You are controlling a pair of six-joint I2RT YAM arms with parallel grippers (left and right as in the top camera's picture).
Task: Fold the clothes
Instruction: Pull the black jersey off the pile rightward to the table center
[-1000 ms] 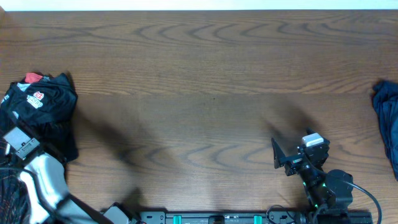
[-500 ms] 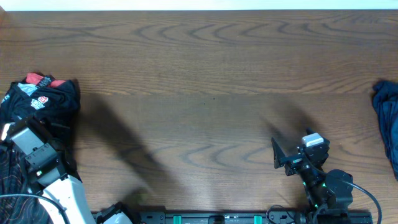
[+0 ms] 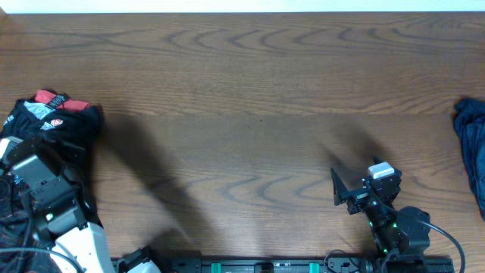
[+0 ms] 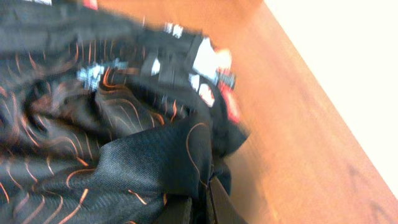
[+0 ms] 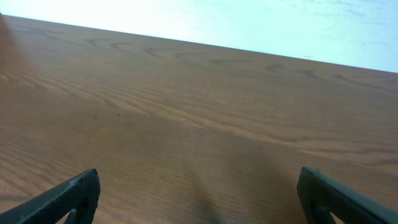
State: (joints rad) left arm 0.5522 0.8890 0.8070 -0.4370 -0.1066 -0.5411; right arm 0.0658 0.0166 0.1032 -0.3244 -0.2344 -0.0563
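1. Grip state: my left gripper is clenched on a bunched fold of the black jersey, and the cloth runs straight into the closed fingers. My right gripper is released and empty, low over the bare table, near side, right of centre.
2. Location: the black jersey lies heaped at the left edge of the table. A red garment shows at its far side, touching it. A dark blue piece lies at the right edge, well apart.
3. Hazard: the pinch takes a mid-cloth fold, not a hem or shoulder. A pull may drag the heap as a lump instead of spreading it.
4. Hazard: the red garment may be carried along, because the two are in contact.
5. Hazard: the thin mesh may slide out of a narrow pinch under load.
6. Appearance: black mesh with thin orange-red contour lines, white logos and a red patch. It is deeply crumpled, with no sleeve or collar laid flat. The wrist view is blurred.
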